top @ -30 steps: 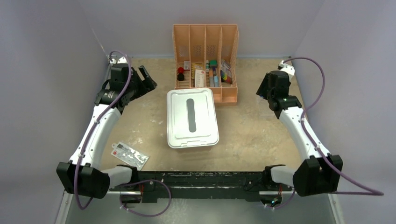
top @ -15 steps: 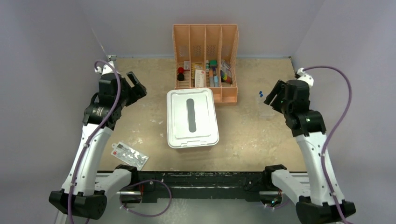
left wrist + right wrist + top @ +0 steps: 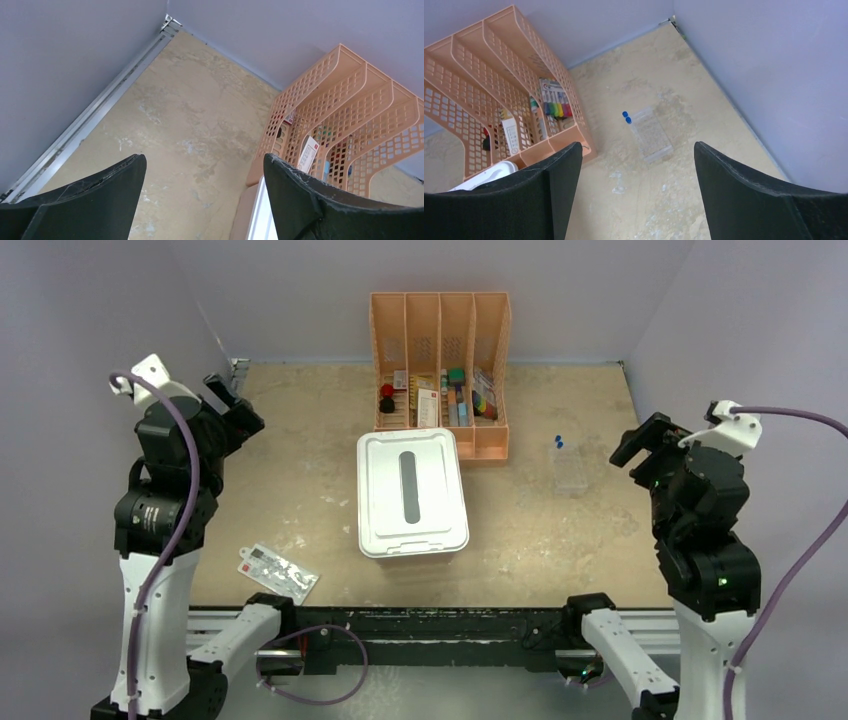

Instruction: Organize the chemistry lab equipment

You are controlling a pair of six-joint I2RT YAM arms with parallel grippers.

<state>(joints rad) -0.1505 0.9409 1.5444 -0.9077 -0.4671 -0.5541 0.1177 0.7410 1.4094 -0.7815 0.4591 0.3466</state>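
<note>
A clear packet (image 3: 570, 468) with two blue-capped tubes lies flat on the table, right of the peach organizer. In the right wrist view the clear packet (image 3: 651, 136) lies ahead of my right gripper (image 3: 638, 150), blue caps (image 3: 626, 116) at its far end. My right gripper (image 3: 645, 440) is raised at the table's right side, open and empty. My left gripper (image 3: 236, 405) hangs high at the left, also open with nothing between its fingers (image 3: 205, 165). No other lab equipment shows.
A white lidded box (image 3: 411, 492) sits mid-table. Behind it stands the peach divided organizer (image 3: 440, 370) with small colourful items. A flat red-and-white printed packet (image 3: 278, 572) lies near the front left. Grey walls close the table (image 3: 300, 470) on three sides.
Both arms have lifted and drawn back toward the table's sides, their jaws widening. The right gripper moved off the clear packet, which now lies uncovered.
</note>
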